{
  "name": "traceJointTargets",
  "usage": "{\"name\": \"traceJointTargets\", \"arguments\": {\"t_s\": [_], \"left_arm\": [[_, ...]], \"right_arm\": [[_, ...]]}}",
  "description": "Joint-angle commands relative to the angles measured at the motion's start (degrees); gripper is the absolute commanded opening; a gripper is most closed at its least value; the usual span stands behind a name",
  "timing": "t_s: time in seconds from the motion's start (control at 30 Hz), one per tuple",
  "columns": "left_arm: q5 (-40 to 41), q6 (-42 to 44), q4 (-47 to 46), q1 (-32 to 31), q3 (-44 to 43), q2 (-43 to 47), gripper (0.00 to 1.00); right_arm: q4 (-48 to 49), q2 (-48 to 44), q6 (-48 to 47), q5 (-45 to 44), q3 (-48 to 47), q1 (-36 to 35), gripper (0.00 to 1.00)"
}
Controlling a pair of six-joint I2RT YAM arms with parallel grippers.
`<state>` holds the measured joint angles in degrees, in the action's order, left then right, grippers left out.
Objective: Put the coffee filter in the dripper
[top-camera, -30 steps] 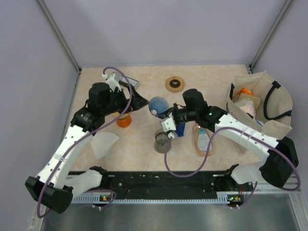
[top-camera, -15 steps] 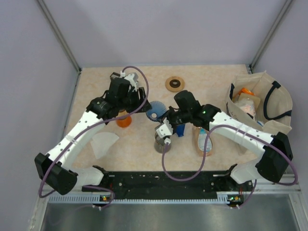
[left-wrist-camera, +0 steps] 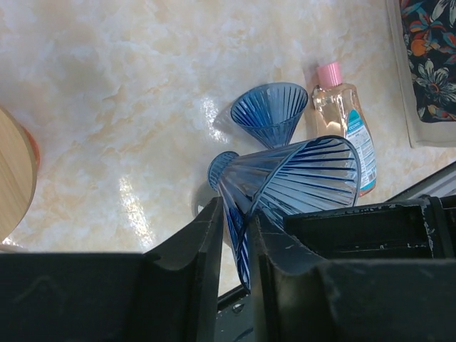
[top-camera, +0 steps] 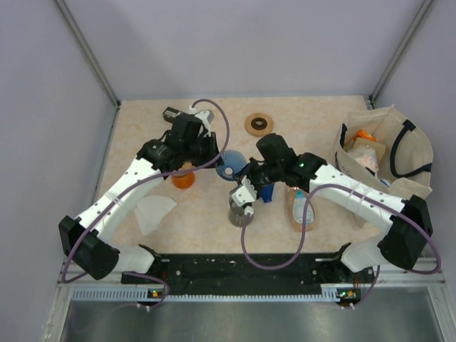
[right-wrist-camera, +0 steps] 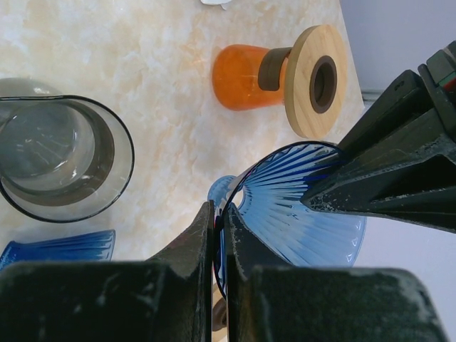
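Presently, the left gripper [left-wrist-camera: 235,217] is pinching the rim wall of the blue dripper [left-wrist-camera: 299,174], its jaws drawn narrow with the ribbed plastic between them. The right gripper [right-wrist-camera: 217,214] is clamping another part of the same rim, jaws nearly together. The dripper is being held tilted between the two. The coffee filter [top-camera: 153,212] is lying flat on the table [top-camera: 306,121], to the near left of the dripper, well apart from both grippers. A glass cup [right-wrist-camera: 60,157] is standing near the dripper, on its near side.
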<state>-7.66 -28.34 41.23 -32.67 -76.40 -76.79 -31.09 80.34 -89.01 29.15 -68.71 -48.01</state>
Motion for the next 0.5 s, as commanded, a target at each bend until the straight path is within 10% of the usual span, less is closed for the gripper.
{"name": "traceJointTargets", "arguments": {"t_s": [0.0,0.2,0.3,0.37,0.47], "left_arm": [[0.7,0.6,-0.8,-0.4,-3.0,-0.7,0.23],[2.0,0.8,0.7,-0.8,-3.8,-1.6,0.00],[4.8,0.3,0.7,-0.8,-3.8,-0.9,0.00],[7.0,-0.1,0.3,-0.9,-3.7,-0.1,0.00],[9.2,-0.6,-0.9,-0.8,-3.1,1.4,0.00]], "right_arm": [[0.1,0.3,-2.1,1.2,-3.5,-0.9,0.00],[0.2,0.2,-2.2,0.7,-3.4,-1.1,0.05],[0.6,-0.4,-1.3,0.4,-2.8,-1.0,0.41],[1.9,-1.1,0.0,0.1,-2.4,-1.0,0.99],[7.1,-3.2,3.0,0.1,0.2,-1.0,0.99]]}}
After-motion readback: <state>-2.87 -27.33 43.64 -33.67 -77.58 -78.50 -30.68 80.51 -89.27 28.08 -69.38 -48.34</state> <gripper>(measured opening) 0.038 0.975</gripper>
